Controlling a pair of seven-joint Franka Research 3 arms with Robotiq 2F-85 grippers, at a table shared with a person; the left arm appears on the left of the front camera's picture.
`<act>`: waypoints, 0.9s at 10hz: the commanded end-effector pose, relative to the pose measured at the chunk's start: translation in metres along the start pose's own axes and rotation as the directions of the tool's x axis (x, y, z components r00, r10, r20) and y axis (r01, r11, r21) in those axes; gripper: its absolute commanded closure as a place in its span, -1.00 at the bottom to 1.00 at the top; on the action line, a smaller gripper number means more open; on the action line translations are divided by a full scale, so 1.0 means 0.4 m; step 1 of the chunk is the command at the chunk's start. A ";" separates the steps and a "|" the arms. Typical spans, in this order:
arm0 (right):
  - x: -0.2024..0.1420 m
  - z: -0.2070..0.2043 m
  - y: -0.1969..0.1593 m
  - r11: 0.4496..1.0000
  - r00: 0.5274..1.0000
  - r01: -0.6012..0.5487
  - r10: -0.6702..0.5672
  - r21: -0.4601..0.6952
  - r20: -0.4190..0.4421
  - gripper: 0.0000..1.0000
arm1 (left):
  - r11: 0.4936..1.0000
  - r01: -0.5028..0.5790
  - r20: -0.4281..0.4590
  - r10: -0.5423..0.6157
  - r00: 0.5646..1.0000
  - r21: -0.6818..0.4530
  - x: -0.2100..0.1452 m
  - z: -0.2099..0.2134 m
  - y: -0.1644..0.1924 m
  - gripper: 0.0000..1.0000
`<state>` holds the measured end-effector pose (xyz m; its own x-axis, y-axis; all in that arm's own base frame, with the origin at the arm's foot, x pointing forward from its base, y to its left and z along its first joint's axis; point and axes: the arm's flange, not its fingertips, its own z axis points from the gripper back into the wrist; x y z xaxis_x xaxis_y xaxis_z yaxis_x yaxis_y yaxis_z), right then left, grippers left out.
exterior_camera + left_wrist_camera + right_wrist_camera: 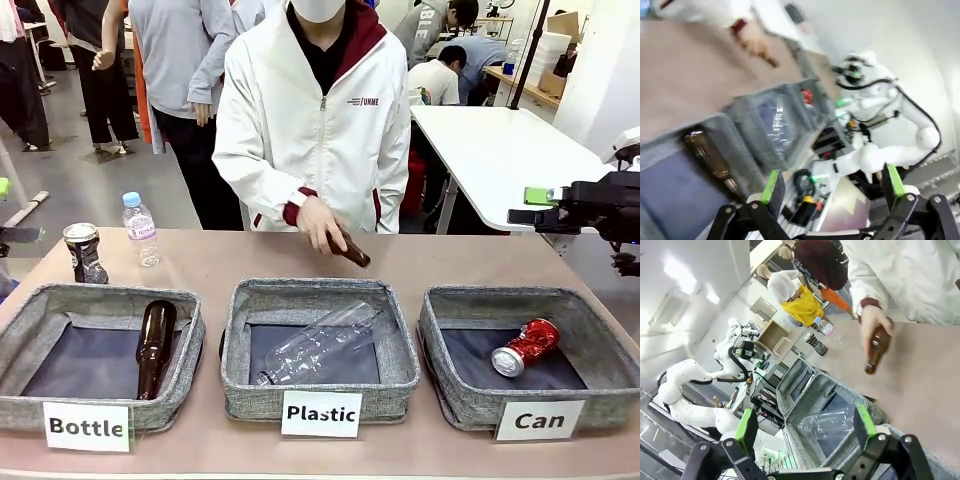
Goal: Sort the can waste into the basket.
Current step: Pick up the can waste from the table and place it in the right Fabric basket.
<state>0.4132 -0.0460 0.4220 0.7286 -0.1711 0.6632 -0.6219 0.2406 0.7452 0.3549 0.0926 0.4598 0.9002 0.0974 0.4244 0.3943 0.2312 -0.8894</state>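
The red can [526,346] lies on its side in the Can basket [460,400] at the lower right of the front view. The dark can [84,252] stands on the bench [200,262] at the left, behind the Bottle basket [165,408]. The left fingers [772,186] and right fingers [747,424] are spread wide, grasping nothing. A person's hand [318,222] holds a brown bottle [352,250] at centre.
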 end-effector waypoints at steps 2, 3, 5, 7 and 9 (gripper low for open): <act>0.012 0.003 -0.001 1.000 1.000 -0.005 0.005 0.007 -0.002 -1.00 | 0.963 -0.147 -0.006 0.152 0.988 0.224 0.167 0.064 0.067 -1.00; 0.012 0.003 -0.001 1.000 1.000 -0.005 0.005 0.007 -0.002 -1.00 | 0.917 -0.185 0.089 0.164 0.982 0.354 0.221 0.071 0.112 -1.00; 0.012 0.003 -0.001 1.000 1.000 -0.005 0.005 0.007 -0.002 -1.00 | 0.875 -0.163 0.112 0.126 0.986 0.455 0.300 0.093 0.166 -1.00; 0.012 0.003 -0.001 1.000 1.000 -0.005 0.005 0.007 -0.002 -1.00 | 0.957 -0.075 -0.119 0.112 0.987 0.279 0.298 0.137 0.160 -1.00; 0.012 0.003 -0.001 1.000 1.000 -0.005 0.005 0.007 -0.002 -1.00 | 0.960 -0.052 -0.166 0.101 0.981 0.276 0.157 0.337 0.076 -1.00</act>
<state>0.4139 -0.0461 0.4214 0.7296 -0.1703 0.6623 -0.6208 0.2411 0.7459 0.4348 0.1933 0.4670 0.9563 -0.0142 0.2920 0.2614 0.4887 -0.8323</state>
